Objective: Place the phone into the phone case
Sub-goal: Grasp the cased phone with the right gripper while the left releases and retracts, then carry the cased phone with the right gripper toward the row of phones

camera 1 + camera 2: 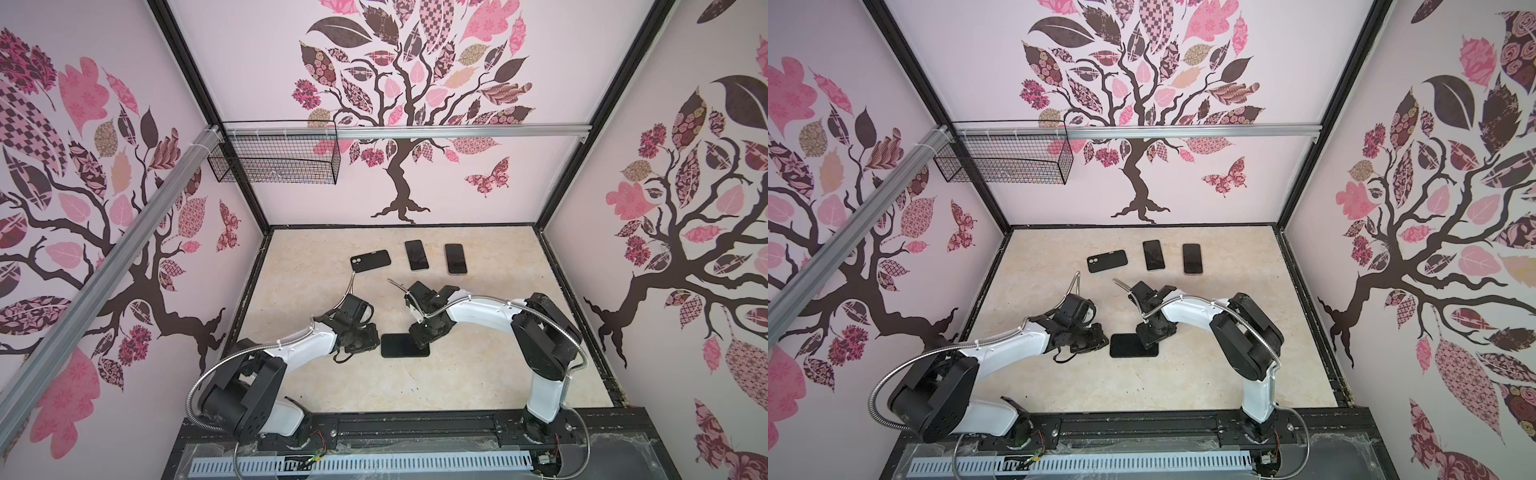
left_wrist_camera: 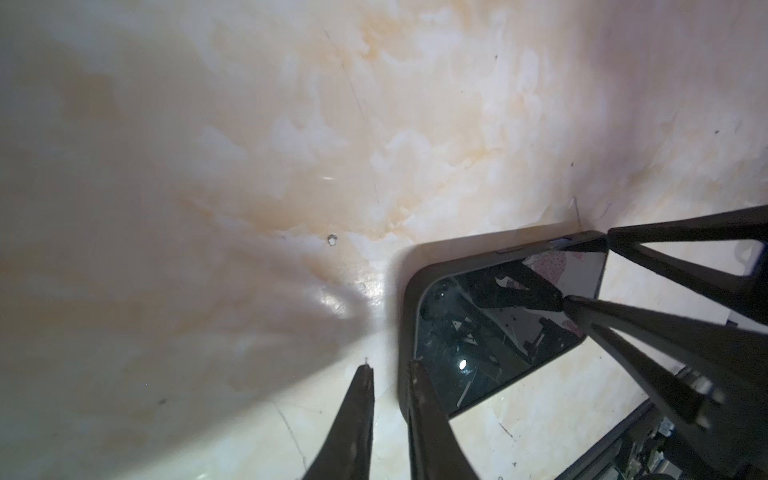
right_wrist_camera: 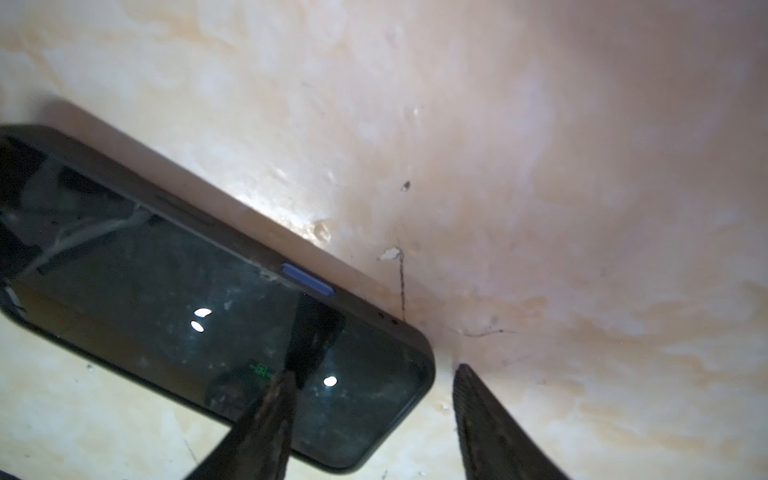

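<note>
The phone point(image 1: 399, 345) point(image 1: 1128, 345) lies face up mid-table, its dark screen point(image 2: 478, 345) point(image 3: 166, 291) set inside the black phone case, whose rim point(image 2: 406, 316) point(image 3: 374, 311) wraps its edge. A blue side button point(image 3: 307, 279) shows through the rim. My left gripper point(image 2: 390, 368) point(image 1: 372, 338) is at the phone's left end, fingers a narrow gap apart with only table between them; one fingertip point(image 2: 415, 370) overlaps the case rim. My right gripper point(image 3: 374, 370) point(image 1: 422, 340) is open over the right end, one fingertip point(image 3: 286, 376) on the screen, the other point(image 3: 463, 368) beyond the corner.
At the back of the table lie a black case point(image 1: 370, 260) with its camera cut-out up and two more dark phones point(image 1: 416, 255) point(image 1: 455, 258). A wire basket point(image 1: 274, 162) hangs on the back-left rail. Black frame bars edge the table.
</note>
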Tool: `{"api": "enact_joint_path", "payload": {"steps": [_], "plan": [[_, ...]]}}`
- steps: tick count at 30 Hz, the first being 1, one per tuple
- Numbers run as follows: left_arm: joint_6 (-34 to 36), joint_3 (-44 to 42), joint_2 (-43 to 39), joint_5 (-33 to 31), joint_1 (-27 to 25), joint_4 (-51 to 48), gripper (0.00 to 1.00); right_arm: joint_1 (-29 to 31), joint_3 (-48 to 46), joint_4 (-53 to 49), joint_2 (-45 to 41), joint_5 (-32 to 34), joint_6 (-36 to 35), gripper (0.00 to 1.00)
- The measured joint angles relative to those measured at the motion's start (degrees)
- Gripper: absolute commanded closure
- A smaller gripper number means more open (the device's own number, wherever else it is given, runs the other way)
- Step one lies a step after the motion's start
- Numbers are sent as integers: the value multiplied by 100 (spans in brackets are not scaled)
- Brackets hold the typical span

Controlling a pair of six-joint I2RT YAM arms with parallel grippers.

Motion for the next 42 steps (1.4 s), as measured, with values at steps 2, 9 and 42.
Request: {"api": "enact_joint_path", "payload": {"steps": [2, 9, 42], "plan": [[-24, -48, -293, -90, 111, -87, 76, -7, 0, 42, -107, 2, -282, 22], [-175, -361, -1366, -387, 647, -426, 55, -4, -92, 470, -684, -166, -1443, 0], [-1082, -796, -3829, -2465, 765, -1843, 9, 334, -291, 1038, 68, -627, -4509, 5]]}}
